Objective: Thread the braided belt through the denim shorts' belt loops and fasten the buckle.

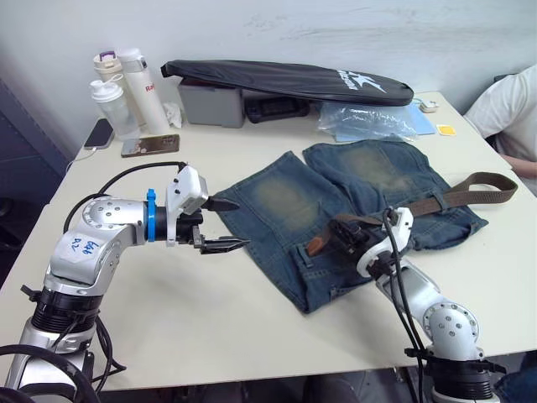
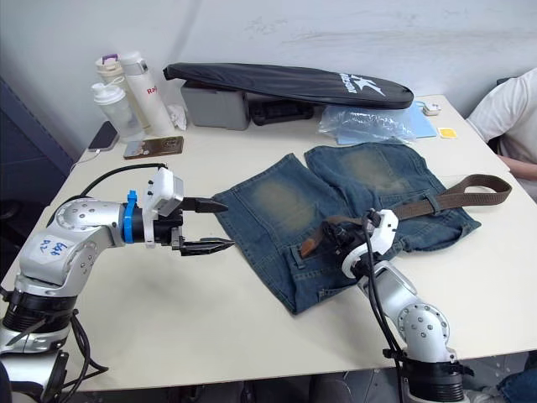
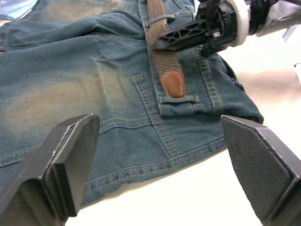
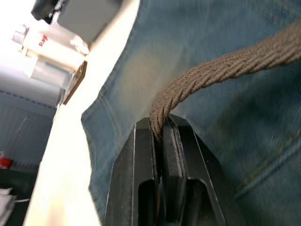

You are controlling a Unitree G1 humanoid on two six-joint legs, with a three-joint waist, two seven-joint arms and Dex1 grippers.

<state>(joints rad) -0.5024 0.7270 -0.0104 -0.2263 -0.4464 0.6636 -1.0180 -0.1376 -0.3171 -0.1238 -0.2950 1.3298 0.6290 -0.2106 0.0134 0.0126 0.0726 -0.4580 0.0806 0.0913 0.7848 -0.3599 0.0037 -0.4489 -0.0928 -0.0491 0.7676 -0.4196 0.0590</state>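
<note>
While the right gripper (image 1: 336, 238) pinches the braided belt (image 1: 457, 193) over the denim shorts (image 1: 352, 210) to feed it, the left gripper (image 1: 225, 225) waits beside them, fingers spread.

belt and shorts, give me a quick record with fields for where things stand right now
denim shorts: spread flat on the table
braided belt: lies along the waistband, under at least one belt loop; far end curls off the shorts' edge
belt tip: tan leather end rests on the denim just short of the next loop
right gripper: fingers shut on the braided belt
left gripper: fingers open, beside the shorts, holding nothing
buckle: cannot tell
</note>
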